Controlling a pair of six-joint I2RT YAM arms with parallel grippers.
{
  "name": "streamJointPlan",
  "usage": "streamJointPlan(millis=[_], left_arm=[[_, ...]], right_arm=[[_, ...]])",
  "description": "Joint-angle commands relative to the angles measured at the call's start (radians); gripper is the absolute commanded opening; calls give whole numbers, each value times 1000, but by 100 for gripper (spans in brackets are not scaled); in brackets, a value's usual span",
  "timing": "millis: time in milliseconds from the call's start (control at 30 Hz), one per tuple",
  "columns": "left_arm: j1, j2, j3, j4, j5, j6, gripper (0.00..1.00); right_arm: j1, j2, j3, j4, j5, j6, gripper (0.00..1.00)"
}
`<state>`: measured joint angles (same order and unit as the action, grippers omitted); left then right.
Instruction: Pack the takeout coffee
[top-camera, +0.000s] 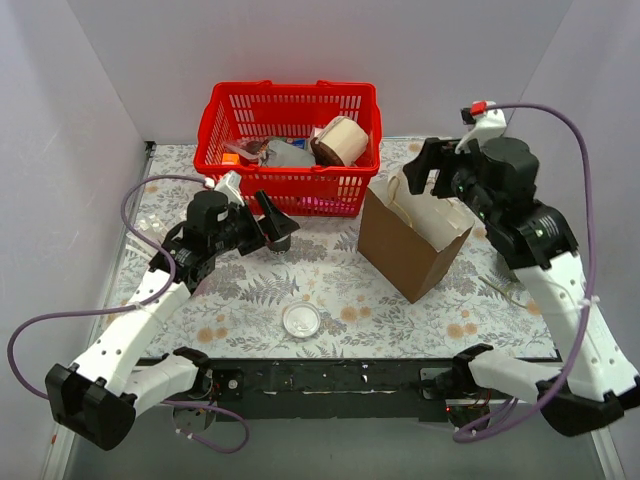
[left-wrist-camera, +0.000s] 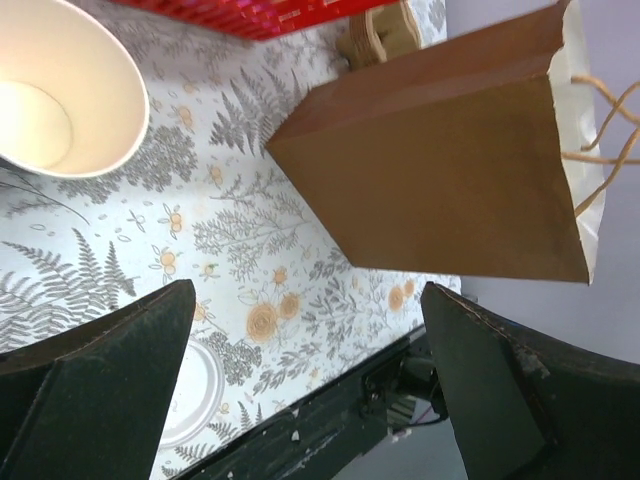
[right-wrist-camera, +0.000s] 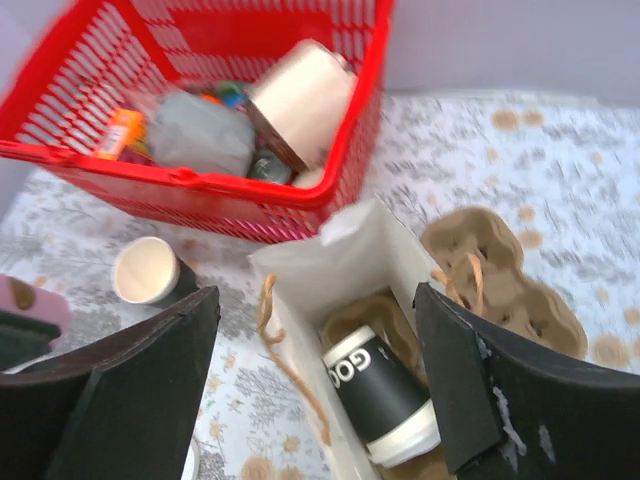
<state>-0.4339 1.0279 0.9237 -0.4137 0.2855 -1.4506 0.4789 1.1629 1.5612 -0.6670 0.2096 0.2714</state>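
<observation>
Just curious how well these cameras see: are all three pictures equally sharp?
Top external: sharp and evenly lit, paper bag edges clean. Left wrist: tablecloth crisp, its own fingers dark and featureless. Right wrist: slightly blurred throughout, worst on the red basket.

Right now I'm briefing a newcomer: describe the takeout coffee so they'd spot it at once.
Find the brown paper bag beside the red basket. Inside lies the takeout coffee, a black cup with white lettering. Unlike the open cup outside, it wears a white lid.

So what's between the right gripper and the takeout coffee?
Nothing solid. The right wrist view shows the right gripper open above the open paper bag, the takeout coffee lying inside.
</observation>
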Motion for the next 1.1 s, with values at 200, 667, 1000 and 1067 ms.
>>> streamJointPlan(millis=[200,667,1000,1067], left_arm=[[3,-34,276,-428,-630,35,98],[101,69,468,-608,-941,16,98],[283,158,458,-534,-888,68,79],[296,165,451,-522,-853,82,68]], right_arm=[[1,-262,-288,368,-565,-242,94],[3,-364,-498,425,-580,-248,93],[3,-321,-483,354,-424,-255,92],[3,-319,-483,349,-411,-255,92]])
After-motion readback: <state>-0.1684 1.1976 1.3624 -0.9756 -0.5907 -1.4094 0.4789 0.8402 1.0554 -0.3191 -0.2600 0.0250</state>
